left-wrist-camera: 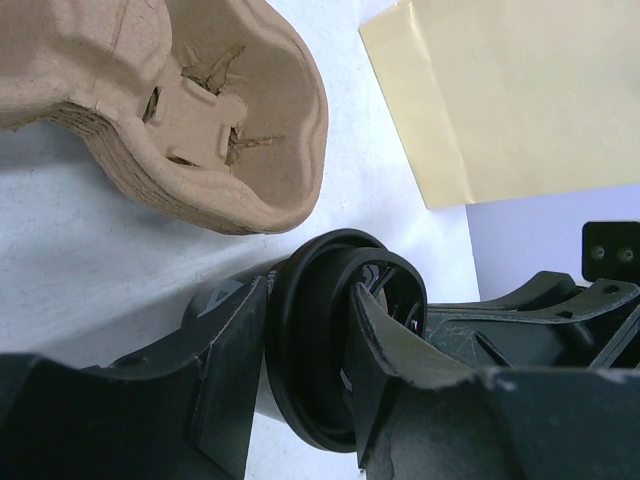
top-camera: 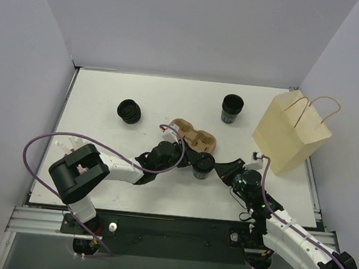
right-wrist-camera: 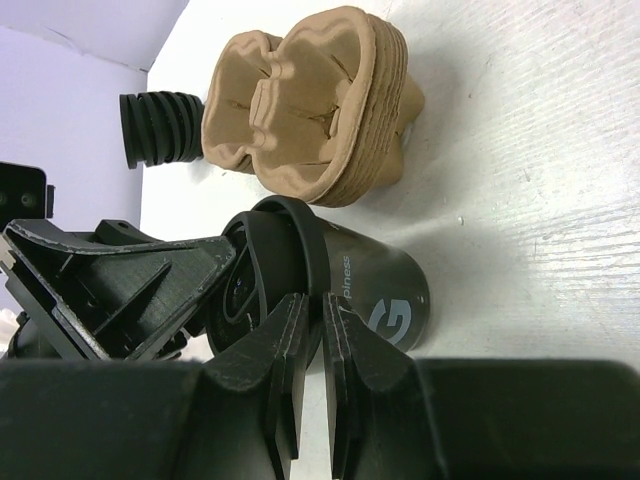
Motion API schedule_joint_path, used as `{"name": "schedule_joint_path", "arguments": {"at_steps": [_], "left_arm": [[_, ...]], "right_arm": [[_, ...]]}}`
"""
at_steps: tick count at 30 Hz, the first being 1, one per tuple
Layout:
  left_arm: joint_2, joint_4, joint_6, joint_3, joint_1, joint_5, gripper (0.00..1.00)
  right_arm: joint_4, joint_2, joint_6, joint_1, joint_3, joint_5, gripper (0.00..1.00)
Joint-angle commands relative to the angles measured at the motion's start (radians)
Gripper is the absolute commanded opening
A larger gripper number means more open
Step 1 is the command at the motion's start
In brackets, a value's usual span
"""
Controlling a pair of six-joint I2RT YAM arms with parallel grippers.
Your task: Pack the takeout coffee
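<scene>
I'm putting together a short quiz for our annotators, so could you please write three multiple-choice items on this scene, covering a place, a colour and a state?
1. Where is the paper bag?
A. On the right side of the table.
B. At its left edge.
C. In the middle of its near edge.

2. What colour is the pulp carrier?
A. White.
B. Brown.
C. Blue.

3. How is the takeout coffee placed?
A. Seated in a carrier well.
B. Lying on its side.
C. Upright on the table, outside the carrier.

Answers: A, the top view shows the bag far right. B, every view shows brown pulp. C, both wells are empty and the cup stands beside them.
</scene>
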Motion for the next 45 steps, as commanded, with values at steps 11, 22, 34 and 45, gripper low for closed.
{"name": "schedule_joint_path", "arguments": {"at_steps": [11,22,34,45], "left_arm": [[0.136,-0.613,0.147,-0.099,-0.048,0.057,0.44],[0.109,-0.652,0.176,-0.069,-0.048,0.039,0.44],[0.119,-0.652,0.184,-0.055,-0.048,0.036,0.44],[0.113,-0.667,0.162,-0.060,-0.051,0.049,0.44]], "right_arm": [[-0.309,-0.054,-0.125,-0.040,0.121,-0.139,0.27],[-0.311,0.034,-0.183,-0.161,0.251,-0.239,0.27],[-0.217,0.159,-0.208,-0.162,0.231,-0.231,0.24],[-0.211,0.116,-0.208,-0.162,0.135,-0.222,0.21]]}}
